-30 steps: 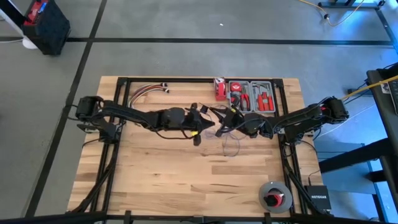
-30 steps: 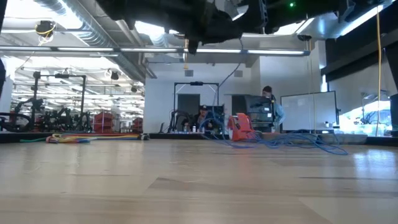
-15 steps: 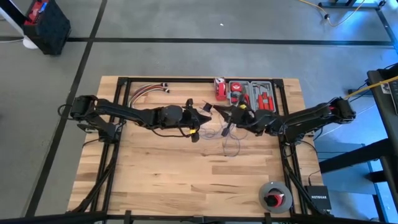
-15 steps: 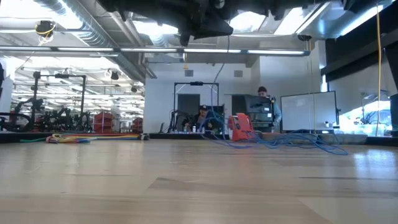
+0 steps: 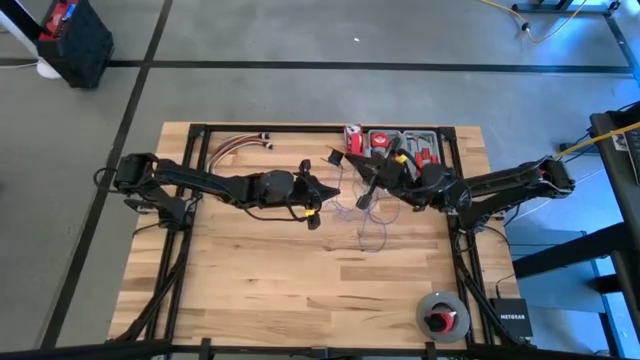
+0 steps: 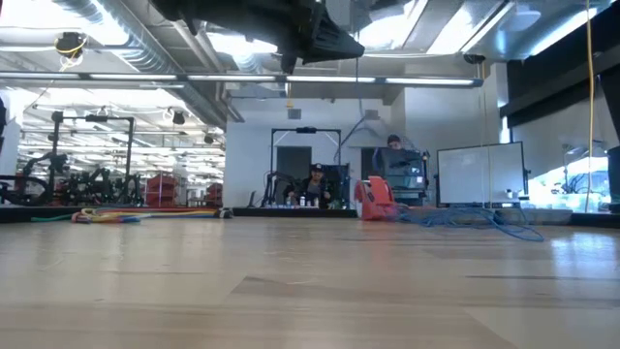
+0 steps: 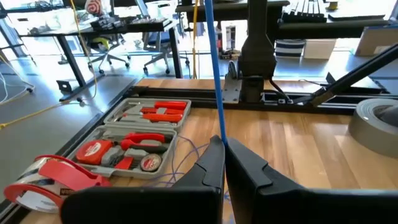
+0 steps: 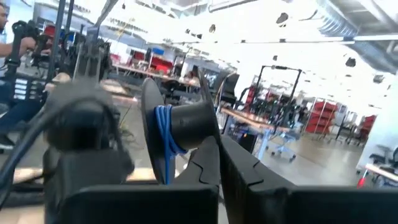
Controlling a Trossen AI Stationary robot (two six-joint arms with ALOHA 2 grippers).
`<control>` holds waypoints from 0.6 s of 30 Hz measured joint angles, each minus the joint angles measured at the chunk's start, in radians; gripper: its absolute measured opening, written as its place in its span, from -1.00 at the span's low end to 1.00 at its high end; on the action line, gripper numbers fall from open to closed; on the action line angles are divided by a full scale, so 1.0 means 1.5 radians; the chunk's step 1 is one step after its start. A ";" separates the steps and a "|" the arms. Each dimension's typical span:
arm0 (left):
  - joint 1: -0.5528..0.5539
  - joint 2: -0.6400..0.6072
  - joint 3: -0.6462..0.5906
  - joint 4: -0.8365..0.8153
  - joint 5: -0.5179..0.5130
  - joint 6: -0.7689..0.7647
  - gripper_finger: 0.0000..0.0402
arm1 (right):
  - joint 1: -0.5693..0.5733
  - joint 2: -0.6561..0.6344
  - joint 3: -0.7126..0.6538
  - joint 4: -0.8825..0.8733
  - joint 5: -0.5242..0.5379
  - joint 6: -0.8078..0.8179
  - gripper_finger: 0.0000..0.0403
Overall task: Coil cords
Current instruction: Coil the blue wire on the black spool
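The cord is a thin blue-violet wire. Loose loops of it (image 5: 372,232) lie on the wooden table, and in the low view its slack heap (image 6: 465,218) rests on the tabletop. Part of it is wound on a small black spool (image 8: 180,124), also seen in the high view (image 5: 335,157). My right gripper (image 8: 217,146) is shut on that spool, raised over the table's far middle (image 5: 352,166). My left gripper (image 5: 328,186) is just left of it, shut on the cord (image 7: 211,62). My left gripper pinches a single strand of the cord (image 7: 219,127) between its two fingertips. The fingers point nearly level toward the table's right. From the tips the strand runs straight and taut, up and away. My right gripper holds the spool by its near flange (image 8: 208,121), pinched at the fingertips. The fingers come from the table's right, pointing left and tilted a little upward. The spool is lifted clear of the table, with its blue windings (image 8: 163,140) showing between the flanges.
A grey tray of red tools (image 5: 405,155) and a red tape dispenser (image 5: 353,142) sit at the far edge behind the grippers. A red-yellow-white wire bundle (image 5: 235,145) lies far left. A grey tape roll (image 5: 442,315) and a black box (image 5: 510,318) are near right. People show beyond the table.
My right gripper has risen with the spool almost straight up, tipping upward. The cord has been drawn up with it: part of the heap seen in the low view has left the table. My left gripper has stayed in place and turned slightly.
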 joint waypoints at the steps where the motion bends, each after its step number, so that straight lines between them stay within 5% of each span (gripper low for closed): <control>1: 0.000 0.000 0.000 -0.001 0.000 0.000 -0.99 | 0.000 0.000 0.010 -0.011 0.000 -0.005 -1.00; 10: 0.000 -0.009 -0.001 -0.054 -0.005 0.035 -0.99 | 0.028 0.000 0.086 -0.158 0.011 -0.008 -1.00; 18: 0.025 -0.126 -0.005 -0.234 -0.078 0.044 -0.99 | 0.120 -0.002 0.099 -0.330 0.107 0.022 -1.00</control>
